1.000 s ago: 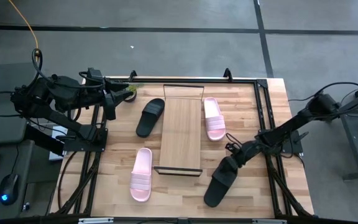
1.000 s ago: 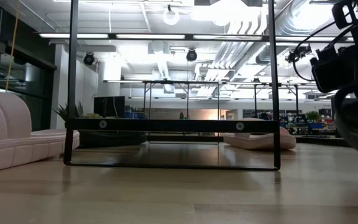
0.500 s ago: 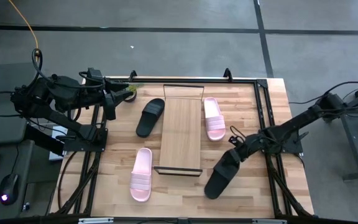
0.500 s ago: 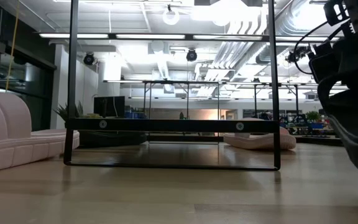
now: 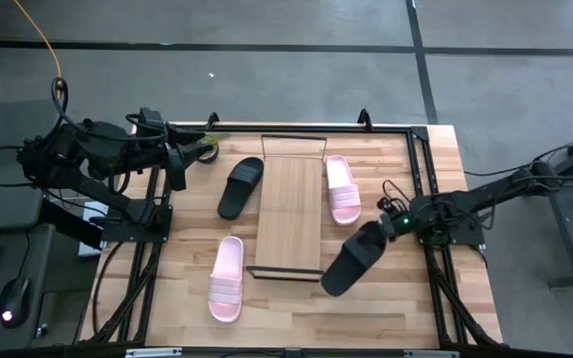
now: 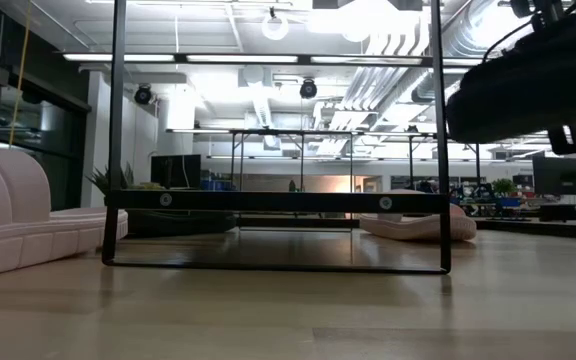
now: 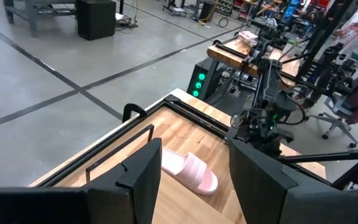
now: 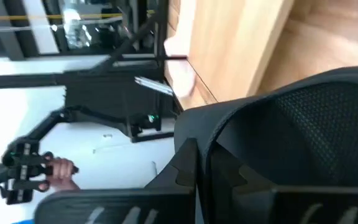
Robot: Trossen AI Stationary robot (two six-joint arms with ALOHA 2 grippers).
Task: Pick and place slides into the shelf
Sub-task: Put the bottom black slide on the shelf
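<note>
Beside shelf (image 5: 288, 214) — matte black slide (image 5: 353, 258).

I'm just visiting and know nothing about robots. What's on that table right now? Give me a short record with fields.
shelf: light-wood board mid-table, nothing on it
right gripper: shut on black slide, lifted beside the shelf's right side
left gripper: open, waiting at the table's far left edge
other black slide: on the table, left of shelf
pink slides: one right of shelf, one near left

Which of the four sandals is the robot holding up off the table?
The black slide right of the shelf, clamped in the right gripper; the others lie flat.
</note>
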